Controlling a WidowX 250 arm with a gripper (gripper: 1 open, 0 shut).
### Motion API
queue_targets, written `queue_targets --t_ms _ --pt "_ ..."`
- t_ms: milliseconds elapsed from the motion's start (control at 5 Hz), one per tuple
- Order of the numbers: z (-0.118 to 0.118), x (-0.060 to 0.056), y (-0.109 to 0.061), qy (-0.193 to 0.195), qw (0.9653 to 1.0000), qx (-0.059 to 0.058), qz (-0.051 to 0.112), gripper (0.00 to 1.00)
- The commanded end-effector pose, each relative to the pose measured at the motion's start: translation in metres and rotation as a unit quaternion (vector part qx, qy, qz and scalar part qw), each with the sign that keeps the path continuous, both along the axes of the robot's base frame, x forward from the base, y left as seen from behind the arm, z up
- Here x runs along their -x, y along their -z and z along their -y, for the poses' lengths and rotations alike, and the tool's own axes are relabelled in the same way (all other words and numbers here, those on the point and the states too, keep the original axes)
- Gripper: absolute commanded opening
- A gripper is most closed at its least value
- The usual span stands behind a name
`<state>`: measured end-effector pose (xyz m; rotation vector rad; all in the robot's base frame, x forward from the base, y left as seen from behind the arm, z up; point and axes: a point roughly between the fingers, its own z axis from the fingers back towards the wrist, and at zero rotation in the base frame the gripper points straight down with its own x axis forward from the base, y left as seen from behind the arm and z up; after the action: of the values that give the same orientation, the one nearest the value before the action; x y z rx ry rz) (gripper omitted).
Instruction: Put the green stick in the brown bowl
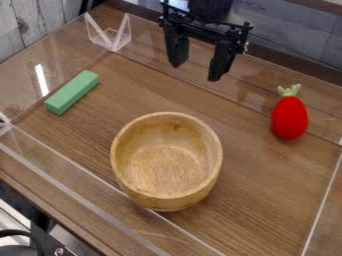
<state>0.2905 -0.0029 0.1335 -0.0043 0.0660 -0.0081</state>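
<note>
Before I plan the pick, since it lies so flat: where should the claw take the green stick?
Grip the green stick at its middle, across its two long edges, coming straight down from above. It lies flat on the table, too low for a side approach, and its narrow width should fit the open claw.

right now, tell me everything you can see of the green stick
The green stick is a small flat bar, light green, with a matte, even surface that could be painted wood or plastic. It lies flat on the wooden table at the left, angled diagonally, its far end pointing up and right. Nothing touches it: the bowl sits apart to its lower right, and the open gripper hangs in the air well to its right. It looks whole and unmarked.
</note>
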Motion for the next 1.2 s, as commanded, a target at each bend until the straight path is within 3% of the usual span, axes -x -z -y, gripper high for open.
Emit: queue_targets --t_ms 0,200,600,800,1000 --pt "-0.008 0.004 0.009 -0.006 0.9999 0.0 -0.011 1.0" --pt "-0.046 0.015 0.015 -0.028 0.9996 -0.004 -0.008 1.0" --pt "-0.133 0.033 0.019 -0.053 0.9983 -0.014 0.019 1.0" --pt "-0.165 0.036 0.026 -0.059 0.9976 -0.018 0.032 1.0" --pt "-0.179 0.032 0.04 -0.064 0.997 -0.018 0.04 1.0"
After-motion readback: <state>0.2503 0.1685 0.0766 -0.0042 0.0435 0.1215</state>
